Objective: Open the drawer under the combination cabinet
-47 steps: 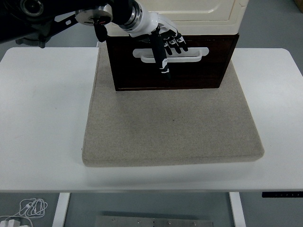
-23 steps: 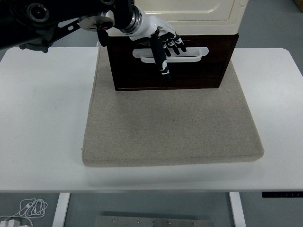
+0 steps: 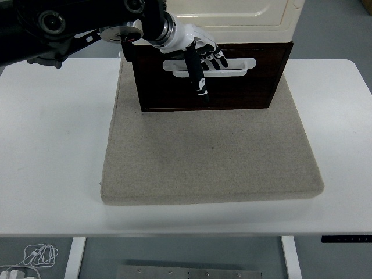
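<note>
My left hand (image 3: 200, 58) is at the white handle (image 3: 232, 65) of the dark drawer (image 3: 244, 87), at the mat's (image 3: 209, 157) far edge under the cream cabinet (image 3: 244, 17). My fingers are open, tips just behind the bar, thumb hanging loose below. With so shallow a hook, pulling could slip them off.

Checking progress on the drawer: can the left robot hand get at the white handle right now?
Probably yes: the left robot hand is already at the white handle on the drawer front, with nothing in between.

Lab, white table (image 3: 52, 145) (adjustable), cables (image 3: 36, 254)
</note>
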{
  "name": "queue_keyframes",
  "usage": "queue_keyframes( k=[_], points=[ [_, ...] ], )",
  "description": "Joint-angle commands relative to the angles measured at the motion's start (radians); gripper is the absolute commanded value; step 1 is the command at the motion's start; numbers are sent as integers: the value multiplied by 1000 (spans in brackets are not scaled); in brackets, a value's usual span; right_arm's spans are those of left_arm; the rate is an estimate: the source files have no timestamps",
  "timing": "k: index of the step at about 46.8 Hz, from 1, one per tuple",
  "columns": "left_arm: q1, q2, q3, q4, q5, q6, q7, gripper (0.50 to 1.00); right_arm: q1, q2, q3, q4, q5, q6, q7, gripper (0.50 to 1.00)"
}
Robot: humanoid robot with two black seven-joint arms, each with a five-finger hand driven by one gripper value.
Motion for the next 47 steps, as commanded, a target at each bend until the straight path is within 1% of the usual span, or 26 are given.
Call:
queue_keyframes(
  k=[1, 28, 42, 47],
  points=[
    [2, 0, 0, 0, 5, 2, 1, 1000, 0, 0, 0, -1, 0, 0, 0, 926],
    [16, -12, 2, -3, 8, -3, -1, 1000, 0, 0, 0, 0, 0, 0, 0, 926],
    [10, -12, 0, -14, 7, -21, -1, 1000, 0, 0, 0, 0, 0, 0, 0, 926],
    [9, -12, -11, -17, 7, -41, -1, 1000, 0, 0, 0, 0, 0, 0, 0, 926]
  ],
)
